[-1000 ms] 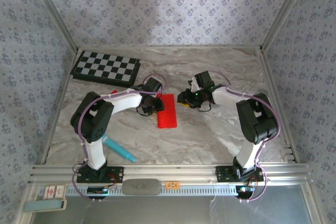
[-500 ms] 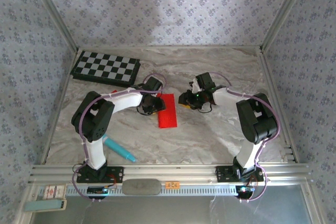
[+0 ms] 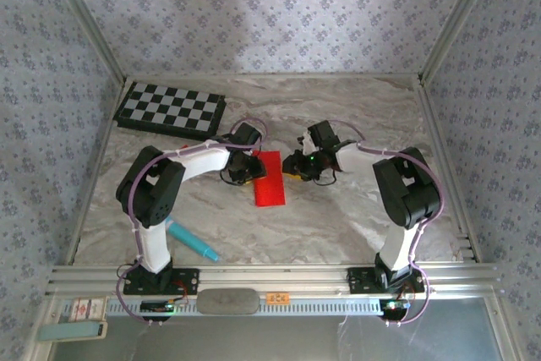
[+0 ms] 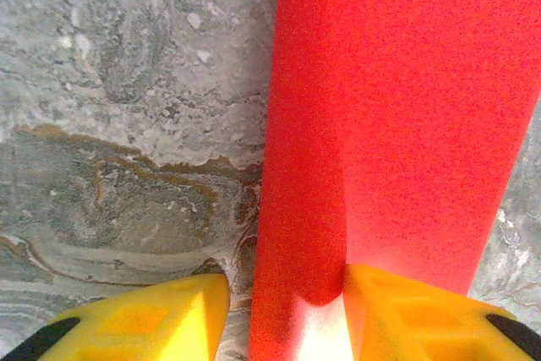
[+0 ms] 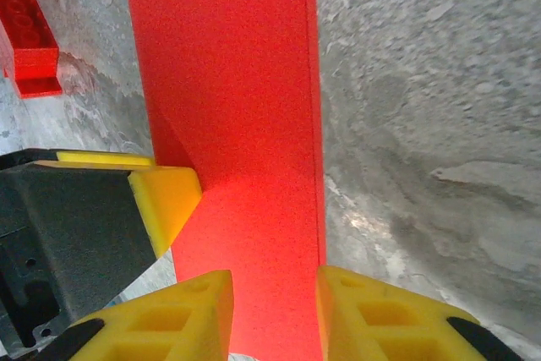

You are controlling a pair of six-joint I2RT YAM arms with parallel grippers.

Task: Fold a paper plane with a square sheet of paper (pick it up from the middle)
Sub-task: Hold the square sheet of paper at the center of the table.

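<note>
- The square sheet of paper (image 3: 270,182) is folded into a long narrow red strip. It lies flat on the marble table (image 3: 338,217) mid-workspace, between the 2 grippers, and is not a dart yet.
- The left gripper (image 4: 286,293) has its fingers apart, straddling 1 long edge of the strip. 1 finger is over the table and 1 over the paper, with no pinch visible.
- The right gripper (image 5: 275,287) has its fingers apart low over the strip, with paper running through the gap. It does not look clamped.
- Handling, my read: the paper is very light, thin and floppy. The creases add a little stiffness lengthwise, and it likely slides on the smooth marble, so 1 side should pin while the other lifts.
- Grip, my read: the flat face gives nothing to grab from above. Take a long edge or a raised fold layer at mid-length with a light pinch, since a hard squeeze or drag risks stray creases or a tear.
- There is no text on the paper. The small red block (image 5: 30,44) looks studded with no legible mark, and the orange tag (image 3: 275,298) on the front rail is too small to read.
</note>
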